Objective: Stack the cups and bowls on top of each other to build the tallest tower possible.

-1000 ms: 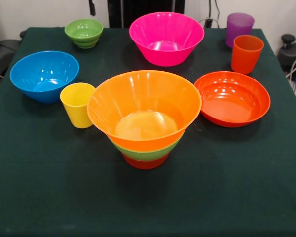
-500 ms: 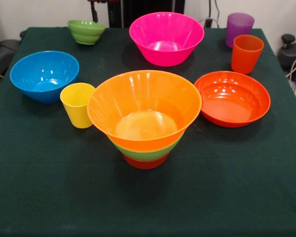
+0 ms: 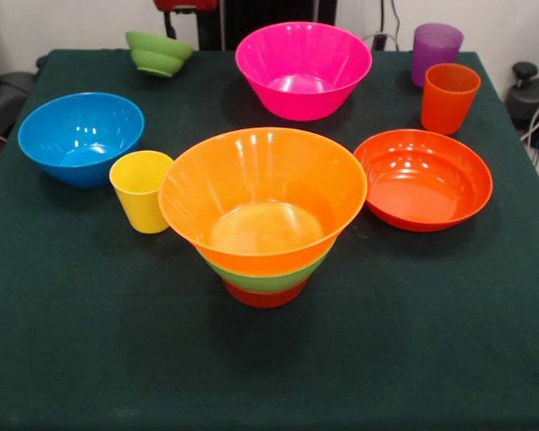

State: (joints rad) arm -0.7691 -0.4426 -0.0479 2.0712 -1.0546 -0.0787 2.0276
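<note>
Now the green-clothed counter [image 3: 90, 359] carries everything, and only the red body of the tool [image 3: 187, 5] shows at the top edge, so I cannot tell whether it is spread or pressed together.

Well out in front of the tool, mid-counter, stands the tower [image 3: 265, 269]: a large yellow-orange bowl [image 3: 278, 162] nested in a medium green bowl [image 3: 268, 278] on a small red-orange base [image 3: 265, 296]. The large pink bowl [image 3: 303, 67] sits near the tool, to its side at picture right. The shallow orange bowl [image 3: 422, 180] lies farther out on that same side, and the blue bowl [image 3: 81, 135] lies out on the other side.

The small ribbed green bowl [image 3: 159, 52] is just below the tool and looks tilted. Whether it is clear of the counter I cannot tell.

The orange cup [image 3: 449, 97] and purple cup [image 3: 435, 49] stand well apart from the tool at the far corner. The yellow cup [image 3: 141, 190] stands just beside the tower.

The step in hand appears to be carrying the small green bowl to the tower. To do it well:
- Level the bowl before travelling.
- Carry it higher than the pink bowl's rim and the tower's wide mouth.
- Centre it over the yellow-orange bowl.
- Lower it straight and gently, since the narrow base could let the tower rock.
</note>
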